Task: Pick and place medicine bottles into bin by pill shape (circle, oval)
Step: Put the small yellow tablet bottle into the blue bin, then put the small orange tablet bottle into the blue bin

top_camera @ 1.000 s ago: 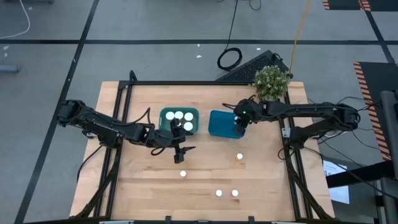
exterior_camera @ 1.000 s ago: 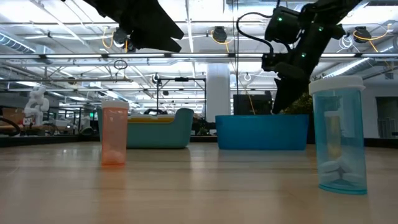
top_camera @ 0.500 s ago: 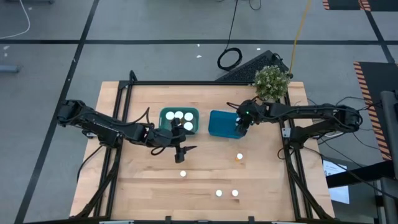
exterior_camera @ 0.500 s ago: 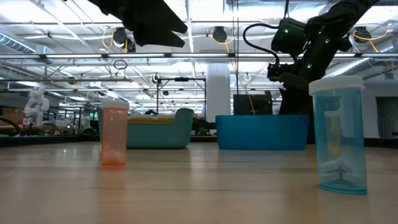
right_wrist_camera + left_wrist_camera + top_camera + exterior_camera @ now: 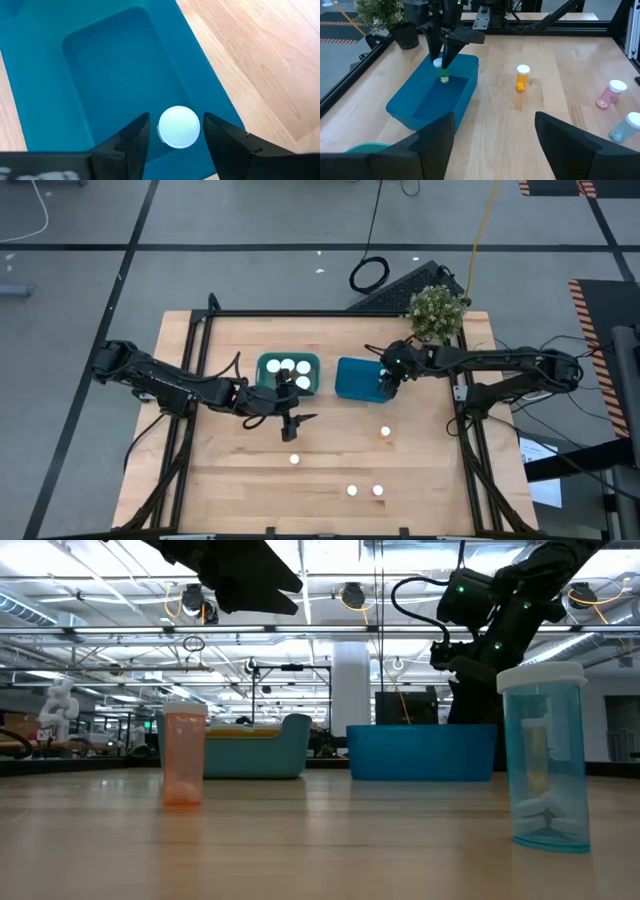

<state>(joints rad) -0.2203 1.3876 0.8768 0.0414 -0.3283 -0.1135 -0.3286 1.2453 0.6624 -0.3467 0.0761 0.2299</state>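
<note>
The right gripper [image 5: 385, 385] hangs over the blue bin [image 5: 355, 379], at its end nearest the worktop's right edge. Its fingers [image 5: 131, 137] stand narrowly apart, one on each side of a white-capped bottle [image 5: 179, 126]; whether they touch the cap cannot be told. In the left wrist view this bottle [image 5: 440, 69] is green-tinted and sits between the fingertips, above the bin floor.

The left gripper [image 5: 291, 423] is above bare worktop, just in front of the teal bin [image 5: 288, 375]. Its fingers [image 5: 432, 137] are spread wide and hold nothing.

The teal bin stands just left of the blue bin, near the worktop's middle toward the back edge. It holds four white-capped bottles [image 5: 288, 366].

Four bottles stand loose on the worktop. An orange one [image 5: 385, 432] is in front of the blue bin. One [image 5: 294, 459] is in front of the left gripper. Two [image 5: 365, 491] stand side by side near the front edge.

A potted plant [image 5: 437, 313] stands at the back right corner.
</note>
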